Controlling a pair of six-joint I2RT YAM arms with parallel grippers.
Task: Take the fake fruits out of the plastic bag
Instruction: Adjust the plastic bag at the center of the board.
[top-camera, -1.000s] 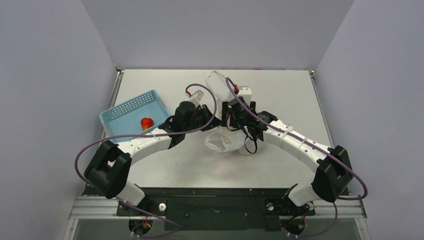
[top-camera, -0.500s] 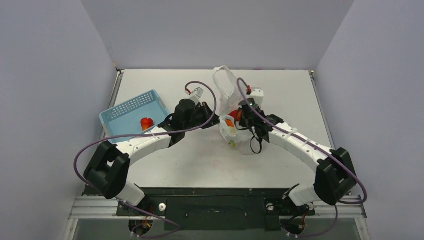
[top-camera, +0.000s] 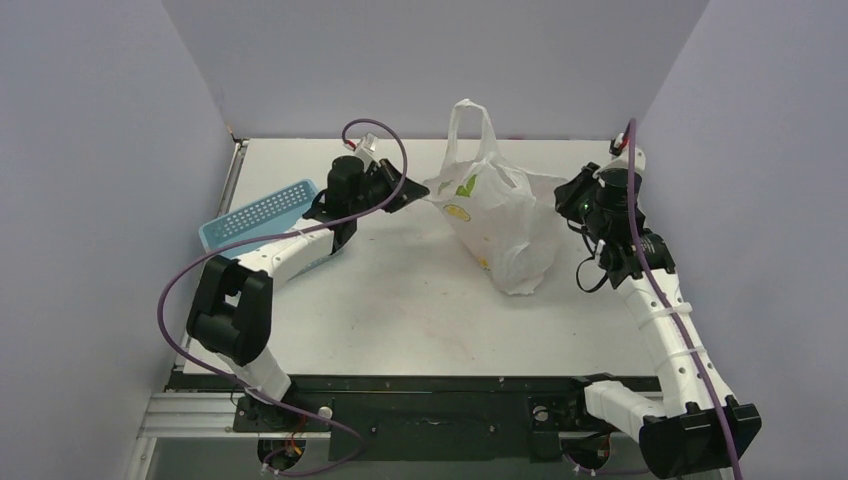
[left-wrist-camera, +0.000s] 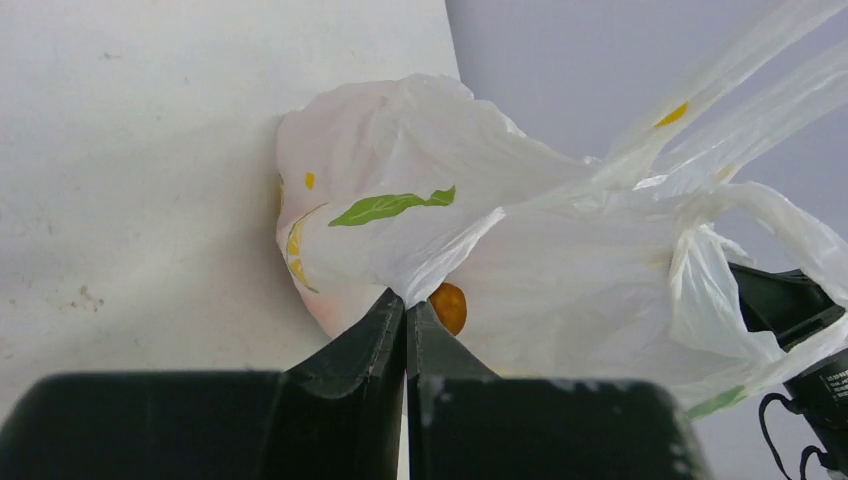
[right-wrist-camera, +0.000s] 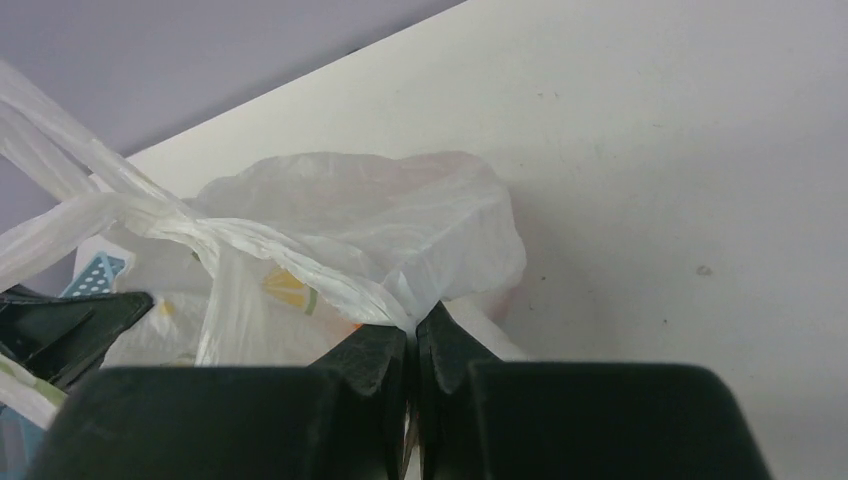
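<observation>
Top external view: the plastic bag (top-camera: 500, 225) is seen stretched between the two arms over the middle of the table (top-camera: 400, 310), handle loops upward, with its left edge pinched by the left hand (top-camera: 418, 191) and its right edge by the right hand (top-camera: 566, 197). Left wrist view: the fingers are pressed together on a fold of film, and a small orange fruit (left-wrist-camera: 449, 307) is seen just beside their tips. Right wrist view: a twisted strip of bag is clamped between the closed fingers.

One thin crinkled translucent white plastic bag (top-camera: 500, 215). One round orange toy fruit (left-wrist-camera: 449, 307) in sight; further contents too veiled to count. One blue perforated plastic basket (top-camera: 262, 215). Two white-and-black robot arms: left arm (top-camera: 290, 262), right arm (top-camera: 665, 320). Four dark fingers: two left fingers (left-wrist-camera: 365, 345), two right fingers (right-wrist-camera: 370, 350).
</observation>
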